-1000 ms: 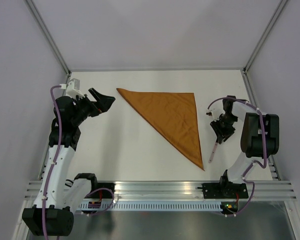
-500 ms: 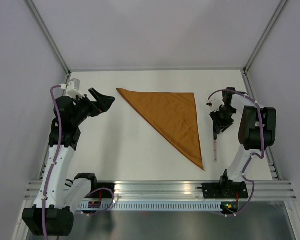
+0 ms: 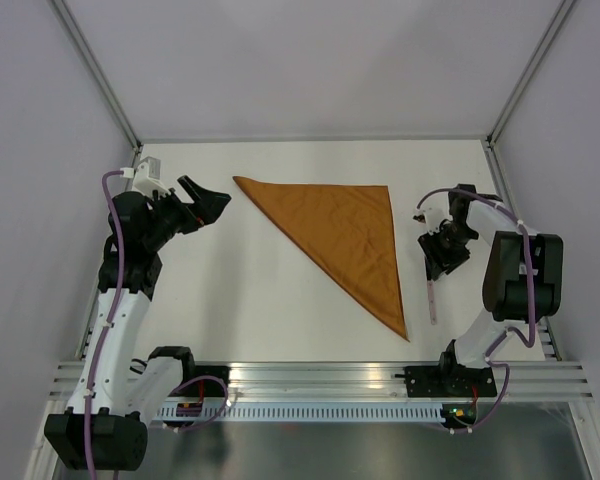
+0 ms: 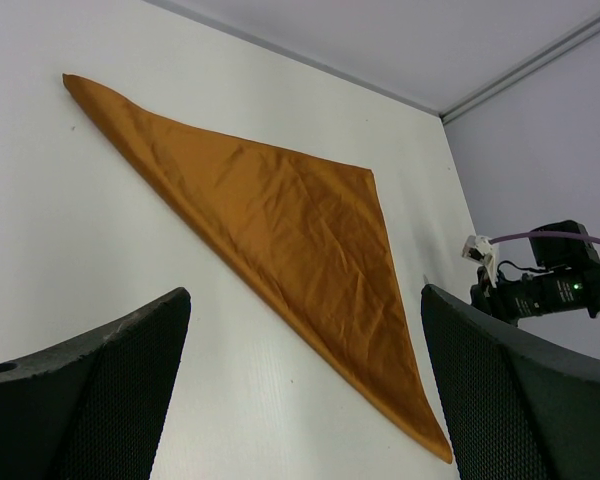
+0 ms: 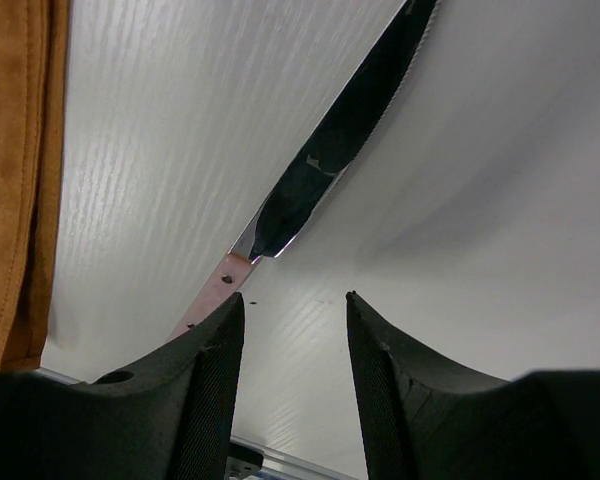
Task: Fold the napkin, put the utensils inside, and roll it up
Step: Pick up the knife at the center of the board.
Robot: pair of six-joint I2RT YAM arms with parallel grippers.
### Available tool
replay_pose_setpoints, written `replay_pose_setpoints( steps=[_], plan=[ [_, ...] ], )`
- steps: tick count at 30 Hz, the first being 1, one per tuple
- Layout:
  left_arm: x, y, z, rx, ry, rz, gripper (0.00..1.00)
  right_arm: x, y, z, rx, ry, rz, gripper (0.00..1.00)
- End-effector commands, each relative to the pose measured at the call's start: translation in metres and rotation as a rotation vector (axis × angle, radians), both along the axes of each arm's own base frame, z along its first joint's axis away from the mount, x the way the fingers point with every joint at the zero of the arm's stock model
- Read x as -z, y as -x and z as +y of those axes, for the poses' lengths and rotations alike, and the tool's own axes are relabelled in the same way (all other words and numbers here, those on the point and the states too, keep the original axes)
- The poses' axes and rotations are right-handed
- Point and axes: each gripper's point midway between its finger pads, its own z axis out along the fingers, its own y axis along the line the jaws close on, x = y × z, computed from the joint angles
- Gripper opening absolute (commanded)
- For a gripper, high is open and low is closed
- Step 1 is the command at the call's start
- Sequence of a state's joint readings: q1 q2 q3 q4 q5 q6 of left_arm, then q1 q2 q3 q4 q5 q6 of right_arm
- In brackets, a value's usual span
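Right wrist view: the knife (image 5: 325,165) lies just beyond the right gripper (image 5: 292,305), fingers open, empty. It looks stiff, thin, probably slippery; take the handle (image 5: 208,297).

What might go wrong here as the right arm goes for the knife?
The knife appears to lie flat on the table, so the open right jaws may skid off its blade. It also sits beside the near tip of the napkin; a sideways nudge might ruffle the fold.
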State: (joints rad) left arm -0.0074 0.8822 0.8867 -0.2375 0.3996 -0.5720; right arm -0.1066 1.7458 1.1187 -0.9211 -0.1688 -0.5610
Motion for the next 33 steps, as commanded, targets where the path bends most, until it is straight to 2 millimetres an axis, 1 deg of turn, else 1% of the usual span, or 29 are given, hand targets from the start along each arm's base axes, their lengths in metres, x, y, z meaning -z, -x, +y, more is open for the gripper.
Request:
replay_pose_setpoints(
  steps=[1, 3, 6, 9, 12, 16, 17, 19, 24, 26, 27, 28, 31, 33],
  plan=[
    [-0.009, -0.001, 0.000, -0.006, 0.016, -0.015, 1.00, -0.006, 0.015, 0.005, -0.029, -0.023, 0.017, 0.52],
    [-0.009, -0.001, 0.000, -0.006, 0.016, -0.014, 1.00, -0.003, 0.023, 0.008, -0.042, -0.030, 0.041, 0.52],
    [-0.009, -0.001, 0.000, -0.006, 0.016, -0.016, 1.00, 0.003, 0.029, 0.012, -0.056, -0.022, 0.052, 0.52],
    [-0.010, 0.000, 0.000, -0.004, 0.016, -0.018, 1.00, 0.006, 0.030, 0.019, -0.073, -0.012, 0.054, 0.51],
    [-0.011, 0.000, 0.000, -0.004, 0.016, -0.019, 1.00, 0.007, 0.028, 0.022, -0.075, -0.008, 0.048, 0.51],
    [-0.010, 0.000, 0.000, -0.004, 0.016, -0.019, 1.00, 0.011, 0.028, 0.019, -0.066, 0.020, 0.046, 0.51],
    [-0.010, 0.000, 0.000, -0.004, 0.016, -0.019, 1.00, 0.013, 0.031, 0.017, -0.066, 0.029, 0.053, 0.50],
    [-0.010, 0.000, 0.000, -0.004, 0.016, -0.019, 1.00, 0.015, 0.032, 0.014, -0.064, 0.049, 0.051, 0.45],
    [-0.011, -0.001, 0.000, -0.003, 0.018, -0.018, 1.00, 0.023, 0.041, 0.013, -0.091, 0.077, 0.083, 0.36],
    [-0.010, -0.001, 0.000, -0.003, 0.018, -0.014, 1.00, 0.026, 0.044, 0.011, -0.095, 0.091, 0.085, 0.35],
    [-0.009, -0.002, 0.000, -0.003, 0.018, -0.012, 1.00, 0.028, 0.041, 0.009, -0.093, 0.099, 0.075, 0.34],
    [-0.008, -0.003, 0.000, -0.003, 0.019, -0.010, 1.00, 0.028, 0.040, 0.012, -0.116, 0.114, 0.070, 0.33],
    [-0.008, -0.004, 0.000, -0.005, 0.020, -0.007, 1.00, 0.033, 0.035, 0.013, -0.121, 0.128, 0.058, 0.29],
    [-0.008, -0.005, 0.000, -0.002, 0.022, -0.007, 1.00, 0.037, 0.029, 0.013, -0.113, 0.135, 0.049, 0.21]
  ],
)
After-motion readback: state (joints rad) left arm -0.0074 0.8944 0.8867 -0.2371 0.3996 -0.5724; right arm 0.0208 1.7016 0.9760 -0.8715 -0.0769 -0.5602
